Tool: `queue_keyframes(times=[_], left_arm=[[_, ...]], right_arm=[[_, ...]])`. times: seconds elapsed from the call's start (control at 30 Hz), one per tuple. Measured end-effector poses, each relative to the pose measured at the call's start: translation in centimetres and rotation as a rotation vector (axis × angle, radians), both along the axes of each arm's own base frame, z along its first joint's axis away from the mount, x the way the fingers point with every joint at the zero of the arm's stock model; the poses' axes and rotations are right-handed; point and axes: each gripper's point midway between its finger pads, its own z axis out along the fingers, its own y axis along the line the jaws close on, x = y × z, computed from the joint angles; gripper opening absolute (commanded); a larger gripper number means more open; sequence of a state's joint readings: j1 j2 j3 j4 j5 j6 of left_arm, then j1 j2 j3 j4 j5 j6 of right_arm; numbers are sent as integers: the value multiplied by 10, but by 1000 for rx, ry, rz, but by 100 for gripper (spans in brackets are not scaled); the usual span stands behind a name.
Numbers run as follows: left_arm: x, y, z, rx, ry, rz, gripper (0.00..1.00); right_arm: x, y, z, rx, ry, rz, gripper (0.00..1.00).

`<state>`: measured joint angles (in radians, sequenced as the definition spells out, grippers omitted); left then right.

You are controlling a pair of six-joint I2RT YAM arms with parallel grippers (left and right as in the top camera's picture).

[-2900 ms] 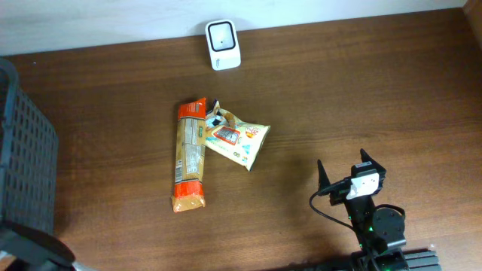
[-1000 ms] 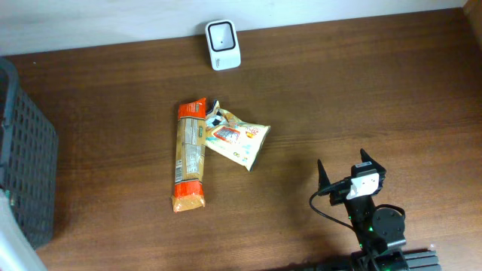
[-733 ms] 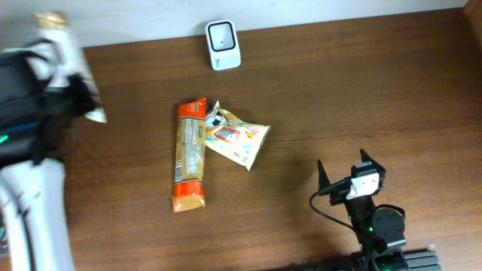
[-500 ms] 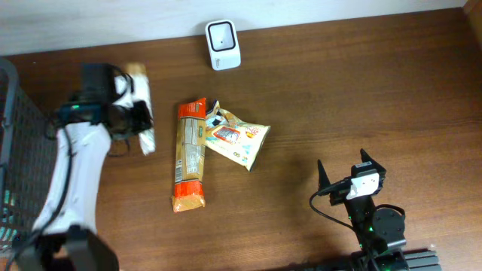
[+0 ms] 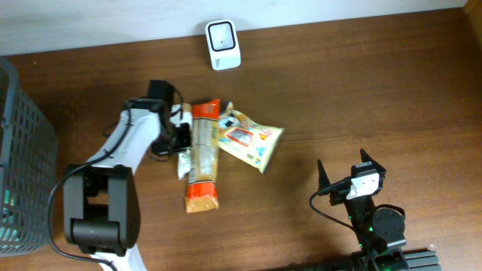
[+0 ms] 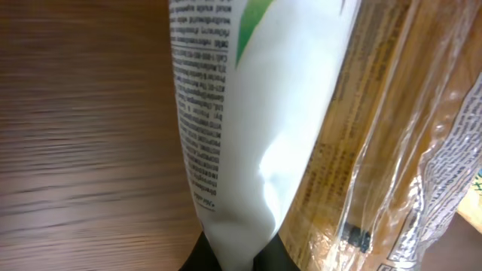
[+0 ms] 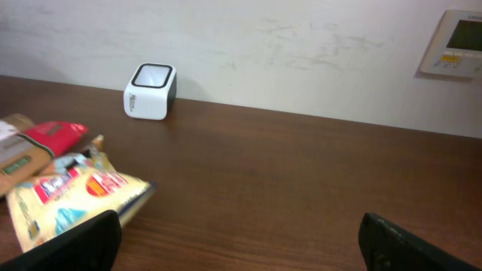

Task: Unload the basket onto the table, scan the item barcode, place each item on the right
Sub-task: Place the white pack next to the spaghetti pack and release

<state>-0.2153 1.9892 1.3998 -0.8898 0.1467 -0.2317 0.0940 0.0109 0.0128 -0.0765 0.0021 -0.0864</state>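
Observation:
My left gripper [image 5: 179, 141] is shut on a white tube with small print [image 5: 183, 161], held low over the table left of centre. In the left wrist view the white tube [image 6: 248, 113] takes up the middle of the frame, pinched at the bottom edge by the dark jaws. It presses against a long orange-and-tan packet [image 5: 203, 154] [image 6: 392, 135]. A yellow snack bag [image 5: 249, 141] [image 7: 71, 197] lies just right of the packet. The white scanner [image 5: 223, 44] [image 7: 151, 92] stands at the back edge. My right gripper [image 5: 346, 179] [image 7: 248, 252] rests open and empty at the front right.
A dark mesh basket [image 5: 22, 150] stands at the left edge of the table. A wall panel [image 7: 456, 41] hangs on the white wall behind the table in the right wrist view. Bare wood lies between the snack bag and my right gripper.
My left arm swung in from the left with the white tube and came down beside the packet. The packet and the snack bag have shifted to the right. The right arm stayed still.

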Motion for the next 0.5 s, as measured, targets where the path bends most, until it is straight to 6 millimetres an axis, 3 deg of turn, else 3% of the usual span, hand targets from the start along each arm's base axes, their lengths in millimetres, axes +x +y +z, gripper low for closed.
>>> queue_keyframes(times=[0.1, 0.13, 0.2, 0.23, 0.3, 0.43, 0.5], left_arm=[[-3, -28, 1, -17, -19, -67, 0], [-3, -36, 1, -24, -29, -86, 4], [-6, -51, 1, -39, -36, -117, 39], [-7, -55, 1, -44, -34, -119, 62], [-8, -58, 0, -53, -29, -125, 82], [-15, -45, -3, -39, 30, -85, 100], [-13, -34, 9, -10, 50, -64, 99]], right_arm=[[0, 0, 0, 0, 0, 0, 99], [0, 0, 0, 0, 0, 0, 99], [0, 0, 0, 0, 0, 0, 99], [0, 0, 0, 0, 0, 0, 99], [0, 0, 0, 0, 0, 0, 99], [0, 0, 0, 0, 0, 0, 99], [0, 0, 0, 0, 0, 0, 99]])
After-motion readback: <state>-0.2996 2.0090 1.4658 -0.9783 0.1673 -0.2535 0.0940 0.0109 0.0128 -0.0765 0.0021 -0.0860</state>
